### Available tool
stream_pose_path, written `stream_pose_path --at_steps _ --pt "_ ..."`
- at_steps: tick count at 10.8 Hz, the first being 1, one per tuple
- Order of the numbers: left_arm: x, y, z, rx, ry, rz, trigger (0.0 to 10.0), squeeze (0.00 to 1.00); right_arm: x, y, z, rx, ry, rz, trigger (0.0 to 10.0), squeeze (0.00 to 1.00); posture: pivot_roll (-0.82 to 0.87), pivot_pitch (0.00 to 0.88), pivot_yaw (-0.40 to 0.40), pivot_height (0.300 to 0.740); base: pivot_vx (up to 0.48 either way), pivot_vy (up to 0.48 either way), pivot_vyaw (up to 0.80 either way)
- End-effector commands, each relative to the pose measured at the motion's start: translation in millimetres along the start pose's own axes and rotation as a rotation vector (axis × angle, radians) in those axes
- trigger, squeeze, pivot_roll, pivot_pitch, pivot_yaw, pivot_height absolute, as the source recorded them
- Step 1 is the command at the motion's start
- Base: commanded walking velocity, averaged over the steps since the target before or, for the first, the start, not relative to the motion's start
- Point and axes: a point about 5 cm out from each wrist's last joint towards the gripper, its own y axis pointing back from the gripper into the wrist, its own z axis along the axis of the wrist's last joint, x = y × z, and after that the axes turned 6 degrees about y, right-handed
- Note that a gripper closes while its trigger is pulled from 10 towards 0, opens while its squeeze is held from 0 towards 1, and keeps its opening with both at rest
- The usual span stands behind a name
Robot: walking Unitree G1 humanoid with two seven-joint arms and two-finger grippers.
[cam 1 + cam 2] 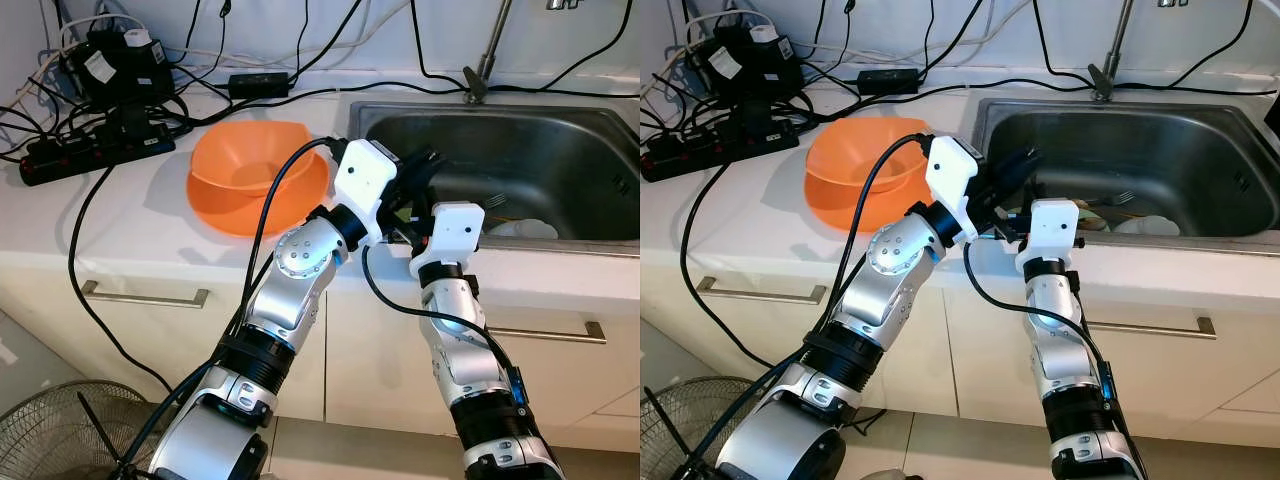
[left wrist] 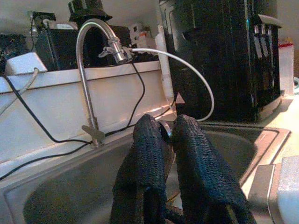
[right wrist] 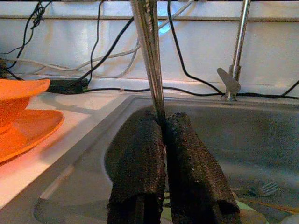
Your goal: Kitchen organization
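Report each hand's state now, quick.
Left hand: closed on a small metal piece; what it is cannot be told.
Right hand: closed on a metal utensil handle.

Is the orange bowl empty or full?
Empty: the orange bowl on the orange plate shows only its bare inside.

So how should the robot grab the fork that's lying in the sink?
By the handle, coming straight down from above. The fork lies flat on the sink floor with its tines showing, so a tool closing across the thin handle seems easiest. Its handle end is hard to see, near the white dishes.
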Motion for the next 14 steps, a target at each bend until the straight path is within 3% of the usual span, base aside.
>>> stream_pose_path --at_steps 1,5,6,9,10,11,14 --pt "4.2 8.7 -11.5 0.045 0.035 0.043 10.0 1.0 -4.7 -7.9 11.2 -0.044 -0.018 -0.036 0.0 0.0 0.05 0.0 0.068 0.74 0.0 0.0 0.0" --pt "20.5 17.7 1.3 -0.024 0.081 0.15 10.0 1.0 -9.6 -9.1 9.0 -0.037 -0.005 -0.045 0.0 0.0 0.05 0.0 0.063 0.74 0.0 0.0 0.0" --pt "24.8 24.4 0.8 -0.017 0.078 0.176 10.0 0.0 -12.3 -10.8 8.5 -0.035 0.003 -0.051 0.0 0.0 0.06 0.0 0.062 0.74 0.0 0.0 0.0" --pt "31.7 50.3 -15.3 0.087 0.081 0.203 10.0 0.0 -22.4 -19.0 10.5 -0.044 0.032 -0.069 0.0 0.0 0.06 0.0 0.062 0.74 0.0 0.0 0.0" --pt "30.7 60.6 -24.7 0.142 0.091 0.207 10.0 0.0 -27.8 -24.0 12.1 -0.047 0.048 -0.078 1.6 0.0 0.06 0.0 0.061 0.74 0.0 0.0 0.0" --pt "28.3 68.1 -33.0 0.186 0.097 0.206 10.0 0.0 -31.4 -27.9 12.6 -0.047 0.062 -0.082 10.0 0.0 0.06 0.0 0.061 0.74 0.0 0.0 0.0" --pt "18.1 79.5 -51.4 0.283 0.106 0.186 10.0 0.0 -33.7 -35.7 8.2 -0.029 0.087 -0.073 10.0 0.0 0.07 0.0 0.063 0.74 0.0 0.0 0.0"
